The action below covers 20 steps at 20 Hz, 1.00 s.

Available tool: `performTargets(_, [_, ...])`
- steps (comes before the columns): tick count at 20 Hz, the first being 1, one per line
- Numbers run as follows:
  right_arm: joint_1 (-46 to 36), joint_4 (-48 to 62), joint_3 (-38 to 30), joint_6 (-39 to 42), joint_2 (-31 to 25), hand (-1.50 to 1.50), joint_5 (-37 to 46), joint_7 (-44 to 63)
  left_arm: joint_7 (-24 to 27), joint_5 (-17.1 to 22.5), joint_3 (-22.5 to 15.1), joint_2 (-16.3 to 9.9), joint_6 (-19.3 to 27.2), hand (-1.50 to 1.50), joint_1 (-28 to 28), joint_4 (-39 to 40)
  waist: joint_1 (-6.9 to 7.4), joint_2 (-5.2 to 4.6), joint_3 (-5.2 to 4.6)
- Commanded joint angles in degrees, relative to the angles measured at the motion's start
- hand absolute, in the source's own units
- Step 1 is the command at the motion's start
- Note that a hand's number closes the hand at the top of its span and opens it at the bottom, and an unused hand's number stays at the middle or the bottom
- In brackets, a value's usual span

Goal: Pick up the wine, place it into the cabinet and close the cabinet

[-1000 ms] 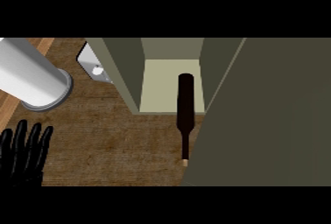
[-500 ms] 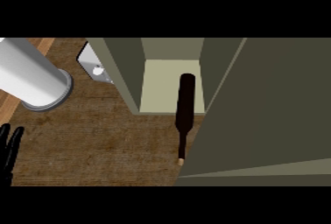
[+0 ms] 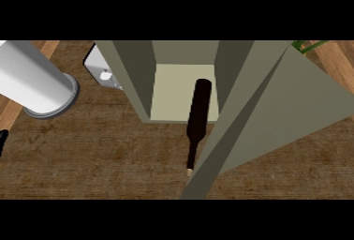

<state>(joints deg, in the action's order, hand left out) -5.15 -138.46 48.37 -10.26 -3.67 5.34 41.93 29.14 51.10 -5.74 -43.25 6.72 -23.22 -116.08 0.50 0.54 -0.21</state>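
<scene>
The dark wine bottle (image 3: 199, 110) lies on its side, its base on the pale floor of the open cabinet (image 3: 135, 79) and its thin neck sticking out over the front edge onto the wooden counter (image 3: 90, 159). The cabinet's olive door (image 3: 283, 122) stands at a slant on the right, its near edge close beside the bottle's neck. Only a black sliver of my left hand (image 3: 2, 140) shows at the left border. My right hand shows nowhere.
A large white cylinder (image 3: 34, 82) stands at the back left. A small white box (image 3: 102, 72) sits against the cabinet's left wall. Something green (image 3: 307, 45) peeks out behind the door at the top right.
The cabinet door has swung leftward toward the bottle's neck. My left hand has slid out past the left edge. The bottle has turned a little, its neck swinging to the left.
</scene>
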Motion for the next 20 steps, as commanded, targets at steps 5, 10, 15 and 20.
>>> performTargets(5, [-16.1,8.8,8.74,-11.47,3.34,1.5,4.82,-0.65,-2.05,3.85,3.34,-0.61,-5.73,-1.5,1.39,3.15,1.0,-0.27,-0.09])
performTargets(10, [-24.38,12.87,5.74,-15.35,3.19,1.5,2.79,1.66,-3.69,1.98,0.98,1.65,-2.15,-1.5,3.03,0.03,1.35,-0.43,0.0])
performTargets(15, [-31.7,15.28,-0.29,-18.11,3.11,1.5,-5.27,1.91,-5.47,2.87,1.05,1.97,-2.41,-1.5,6.14,0.98,2.17,-0.88,-0.02])
performTargets(20, [-45.04,24.01,-4.93,-22.56,3.36,1.5,-11.03,2.1,-6.91,1.77,0.82,2.58,-1.32,-1.5,6.63,0.61,1.96,-0.65,0.05])
